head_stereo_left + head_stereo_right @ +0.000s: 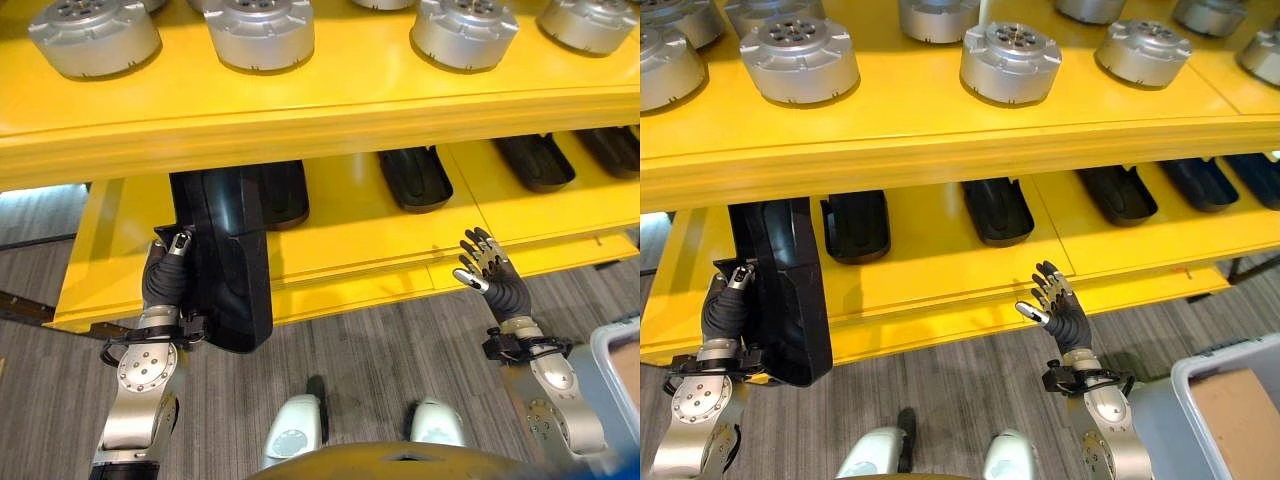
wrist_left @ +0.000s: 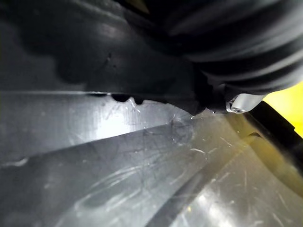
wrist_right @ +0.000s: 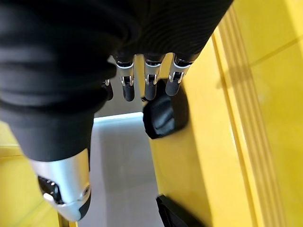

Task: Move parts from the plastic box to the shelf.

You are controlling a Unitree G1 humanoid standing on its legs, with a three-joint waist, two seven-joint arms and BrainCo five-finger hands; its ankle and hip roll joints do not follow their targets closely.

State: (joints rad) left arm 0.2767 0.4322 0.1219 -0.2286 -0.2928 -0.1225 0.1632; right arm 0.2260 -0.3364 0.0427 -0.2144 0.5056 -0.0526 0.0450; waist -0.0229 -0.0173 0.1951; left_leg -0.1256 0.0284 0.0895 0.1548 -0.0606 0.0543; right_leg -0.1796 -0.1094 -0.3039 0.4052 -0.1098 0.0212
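A long black moulded part [image 1: 225, 270] juts out over the left front edge of the yellow lower shelf [image 1: 350, 250]. My left hand [image 1: 163, 280] is shut on it from its left side, thumb tip against its edge. In the left wrist view the part [image 2: 118, 61] sits right against the hand's dark cover [image 2: 246, 47]. My right hand [image 1: 1060, 305] hovers open before the shelf's front edge, fingers straight and spread, holding nothing. The right wrist view shows its fingers [image 3: 149, 80] pointing toward a black part [image 3: 163, 116] lying on the shelf.
Several black parts [image 1: 997, 212] lie in a row on the lower shelf. Silver round parts [image 1: 260, 35] line the upper shelf [image 1: 300, 120]. A grey plastic box [image 1: 1225, 352] holding cardboard stands at the lower right. Grey floor lies below the shelf.
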